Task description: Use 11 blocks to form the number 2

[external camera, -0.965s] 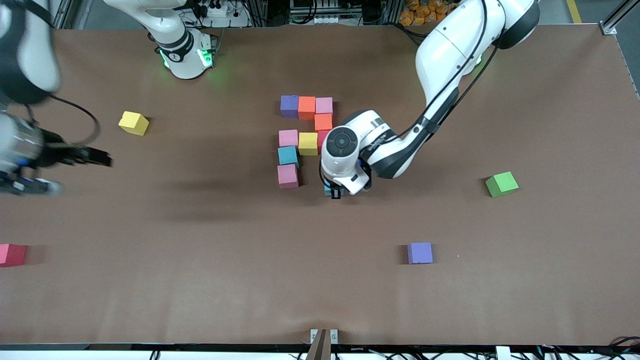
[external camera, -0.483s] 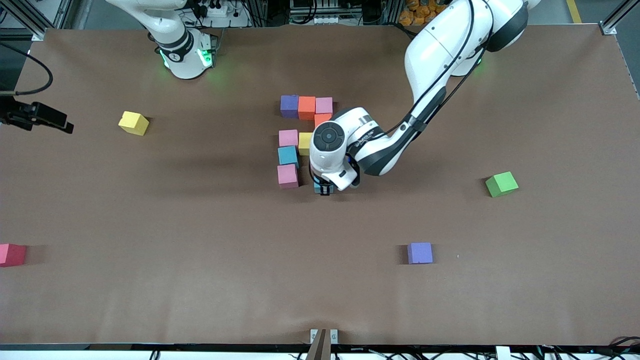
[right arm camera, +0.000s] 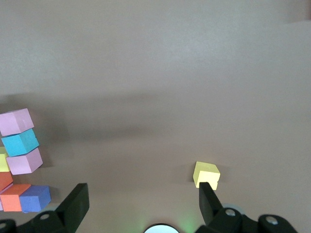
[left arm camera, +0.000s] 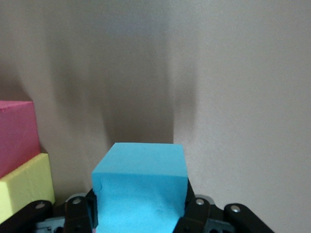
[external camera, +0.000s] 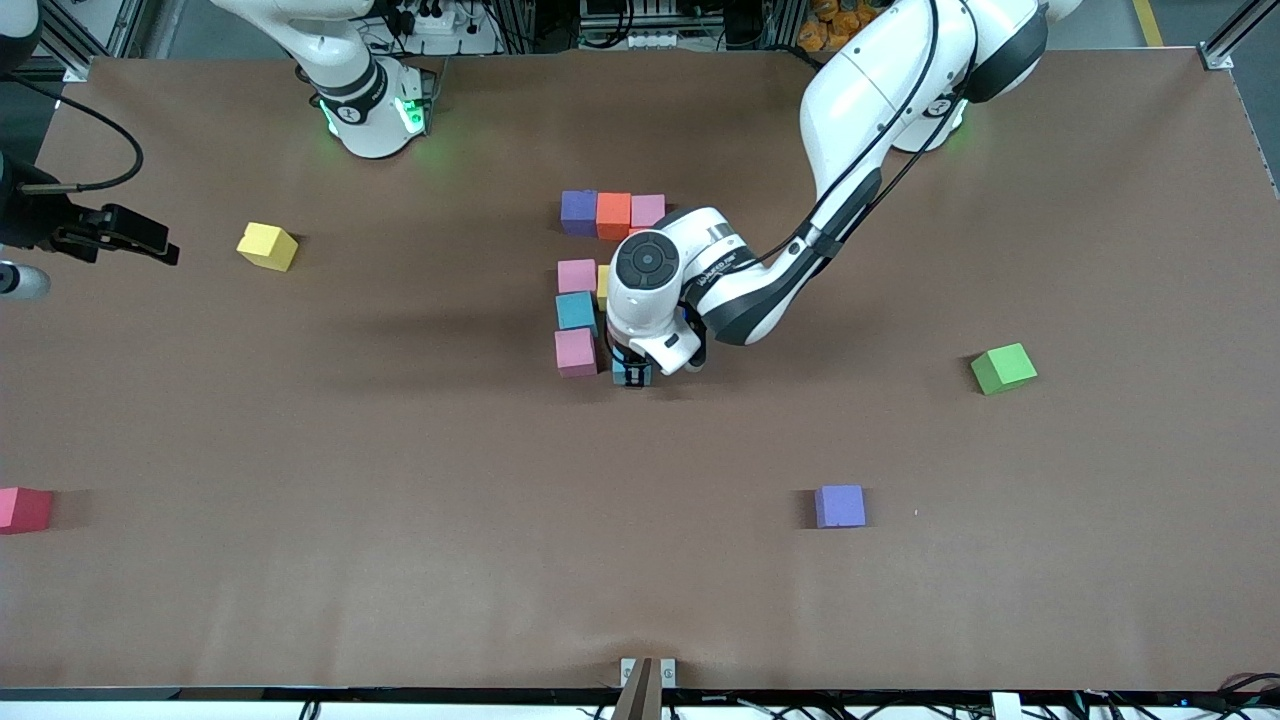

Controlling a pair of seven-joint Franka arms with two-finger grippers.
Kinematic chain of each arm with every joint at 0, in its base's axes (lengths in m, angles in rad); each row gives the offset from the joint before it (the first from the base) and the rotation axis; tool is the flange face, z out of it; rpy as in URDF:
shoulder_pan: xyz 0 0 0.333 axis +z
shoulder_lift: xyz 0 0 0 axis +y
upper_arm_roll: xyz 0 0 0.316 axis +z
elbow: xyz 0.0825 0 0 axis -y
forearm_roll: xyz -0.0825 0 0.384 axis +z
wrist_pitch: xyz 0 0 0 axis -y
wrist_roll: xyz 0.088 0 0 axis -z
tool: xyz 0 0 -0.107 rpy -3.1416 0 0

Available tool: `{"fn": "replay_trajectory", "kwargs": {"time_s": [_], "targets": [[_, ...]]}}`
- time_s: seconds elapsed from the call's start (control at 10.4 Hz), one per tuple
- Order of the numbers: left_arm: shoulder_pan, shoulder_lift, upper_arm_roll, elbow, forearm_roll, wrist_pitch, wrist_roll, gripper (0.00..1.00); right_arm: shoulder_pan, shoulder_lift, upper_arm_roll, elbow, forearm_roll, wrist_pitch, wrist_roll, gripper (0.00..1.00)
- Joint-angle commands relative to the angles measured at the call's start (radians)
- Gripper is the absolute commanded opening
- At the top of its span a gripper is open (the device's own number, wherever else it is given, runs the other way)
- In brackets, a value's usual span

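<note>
- The left arm bends down from its base to the middle of the table, wrist pointing straight down.
- The left gripper [external camera: 632, 377] pinches a light blue block [left arm camera: 141, 187] between its fingers [left arm camera: 194, 213], low at the table.
- Just beside that block sits a pink block [external camera: 575, 351]; it is the nearest-to-camera end of the partly built shape of blocks [external camera: 578, 311].
- Well apart lie a purple block [external camera: 840, 506], a green cube [external camera: 1003, 368] and a red block [external camera: 24, 509].
- The right gripper [right arm camera: 141, 204] waits with fingers spread wide, up over the table edge near a loose yellow block [external camera: 267, 245].
</note>
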Motion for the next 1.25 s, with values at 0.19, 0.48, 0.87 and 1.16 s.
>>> {"fn": "replay_trajectory", "kwargs": {"time_s": [0.19, 0.48, 0.87, 1.16], "targets": [[-0.088, 0.044, 0.067, 0.069, -0.017, 0.008, -0.040, 0.00, 0.035, -0.013, 0.001, -0.012, -0.050, 0.034, 0.000, 1.00], [-0.104, 0.057, 0.072, 0.081, -0.017, 0.022, -0.046, 0.00, 0.033, 0.010, -0.001, -0.013, -0.056, 0.043, 0.000, 1.00], [-0.115, 0.063, 0.075, 0.087, -0.017, 0.034, -0.046, 0.00, 0.044, 0.021, -0.001, -0.009, -0.081, 0.047, -0.002, 1.00], [-0.127, 0.072, 0.083, 0.089, -0.017, 0.042, -0.046, 0.00, 0.056, 0.016, 0.001, -0.004, -0.084, 0.044, -0.002, 1.00]]}}
